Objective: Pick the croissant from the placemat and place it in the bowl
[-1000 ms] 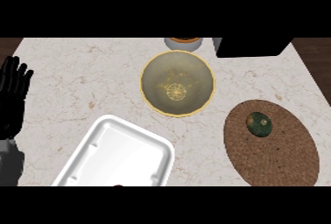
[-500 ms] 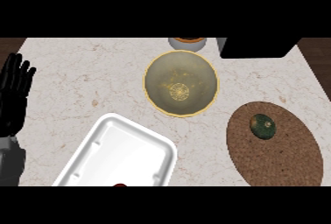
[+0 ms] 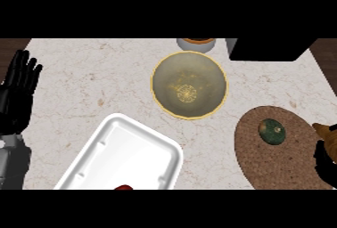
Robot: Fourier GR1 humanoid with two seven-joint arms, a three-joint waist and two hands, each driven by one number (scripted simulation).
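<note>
We are seeing croissant [image 3: 326, 135] at right edge by placemat [image 3: 276, 153], right of bowl [image 3: 189, 84]; right robot hand [image 3: 325, 161] beneath, state unclear; left robot hand [image 3: 18, 93] resting spread.

The left hand [image 3: 18, 91] shows at the left edge of the head view, black, palm flat and fingers [image 3: 23, 62] straight, pointing away from the robot, slightly spread. Below it the grey left forearm [image 3: 12, 160] runs down to the lower edge. At the right edge only a small dark part of the right hand [image 3: 325, 156] shows; whether its fingers are curled or straight cannot be told.
</note>
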